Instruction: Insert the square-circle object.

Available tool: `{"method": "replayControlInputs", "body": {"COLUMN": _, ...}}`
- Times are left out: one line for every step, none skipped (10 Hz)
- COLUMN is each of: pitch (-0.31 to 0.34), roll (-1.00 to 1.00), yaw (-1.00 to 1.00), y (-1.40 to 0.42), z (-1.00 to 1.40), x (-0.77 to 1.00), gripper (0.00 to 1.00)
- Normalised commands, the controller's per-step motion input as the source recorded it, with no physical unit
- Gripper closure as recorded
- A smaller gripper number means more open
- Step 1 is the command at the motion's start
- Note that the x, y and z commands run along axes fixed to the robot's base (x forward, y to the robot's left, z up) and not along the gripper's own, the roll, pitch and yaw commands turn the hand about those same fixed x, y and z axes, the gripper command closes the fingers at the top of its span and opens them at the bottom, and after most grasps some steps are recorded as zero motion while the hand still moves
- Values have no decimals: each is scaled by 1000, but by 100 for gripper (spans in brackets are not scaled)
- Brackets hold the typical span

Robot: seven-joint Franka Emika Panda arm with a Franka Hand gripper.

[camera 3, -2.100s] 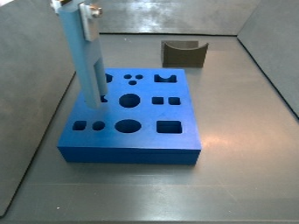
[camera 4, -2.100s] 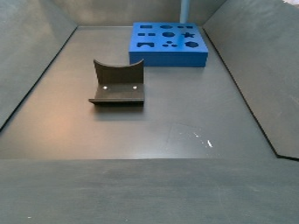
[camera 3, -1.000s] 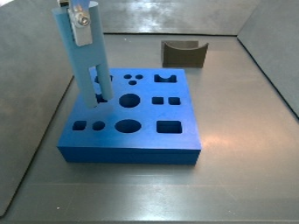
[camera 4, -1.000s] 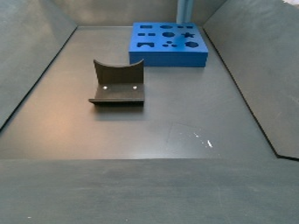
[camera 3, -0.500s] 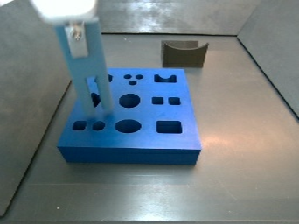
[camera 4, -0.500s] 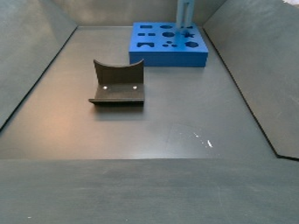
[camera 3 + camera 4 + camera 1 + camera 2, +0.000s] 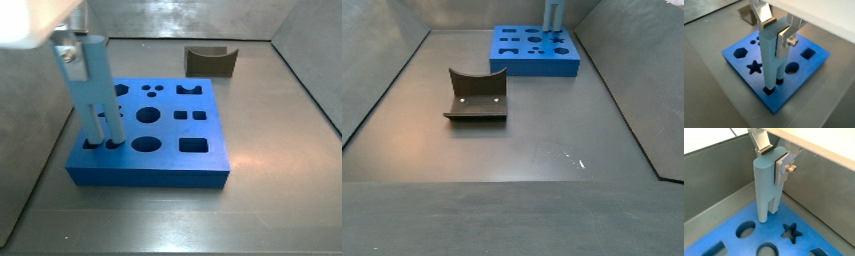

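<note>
The square-circle object (image 7: 211, 62) is a tall light-blue piece with two legs. A small dark brown-grey block with a scoop cut in its top stands on the grey floor behind the blue board (image 7: 160, 168), and it also shows in a side view (image 7: 476, 97) lying well apart from the board (image 7: 537, 68). My gripper (image 7: 102, 143) has short metal fingers. They are closed on the light-blue piece. Its leg tips are down at the board's near-left holes, and in both wrist views the tips (image 7: 773, 86) (image 7: 767, 217) sit at the board's top face. The gripper is far from the block.
The blue board (image 7: 749, 82) has several shaped holes, among them a star (image 7: 753, 66) (image 7: 791, 232), a hexagon (image 7: 741, 51) and round ones. Grey walls (image 7: 174, 18) enclose the floor on all sides.
The gripper has moved from the board's back-left toward its near-left corner and has come down, so the held piece's legs now reach the board's top. The block has not moved.
</note>
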Motion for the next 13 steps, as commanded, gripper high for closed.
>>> {"method": "replayControlInputs", "body": {"pitch": 0, "roll": 0, "yaw": 3, "y": -134, "z": -3, "x": -51, "gripper": 100}}
{"method": "replayControlInputs", "body": {"pitch": 0, "roll": 0, "yaw": 17, "y": 0, "z": 0, "x": 0, "gripper": 100}}
{"method": "replayControlInputs", "body": {"pitch": 0, "roll": 6, "yaw": 20, "y": 0, "z": 0, "x": 0, "gripper": 100}}
{"method": "replayControlInputs", "body": {"pitch": 0, "roll": 143, "yaw": 37, "y": 3, "z": -229, "x": 0, "gripper": 100}}
{"method": "replayControlInputs", "body": {"pitch": -31, "roll": 171, "yaw": 0, "y": 0, "z": -374, "x": -40, "gripper": 100}}
{"method": "replayControlInputs", "body": {"pitch": -23, "roll": 37, "yaw": 0, "y": 0, "z": -451, "x": 0, "gripper": 100}}
{"method": "replayControlInputs", "body": {"pitch": -27, "roll": 29, "yaw": -63, "y": 0, "z": -551, "x": 20, "gripper": 100}}
{"method": "replayControlInputs", "body": {"pitch": -47, "roll": 0, "yaw": -94, "y": 0, "z": -637, "x": 120, "gripper": 100}}
{"method": "replayControlInputs", "body": {"pitch": -4, "roll": 36, "yaw": -117, "y": -11, "z": -546, "x": 226, "gripper": 100}}
{"method": "replayControlInputs", "body": {"pitch": 0, "roll": 101, "yaw": -131, "y": -31, "z": -549, "x": 271, "gripper": 100}}
{"method": "replayControlInputs", "body": {"pitch": 0, "roll": 127, "yaw": -160, "y": -31, "z": -637, "x": 237, "gripper": 100}}
{"method": "replayControlInputs", "body": {"pitch": -20, "roll": 83, "yaw": -174, "y": 0, "z": -806, "x": 169, "gripper": 100}}
{"method": "replayControlInputs", "body": {"pitch": -6, "roll": 103, "yaw": -154, "y": 0, "z": -734, "x": 140, "gripper": 100}}
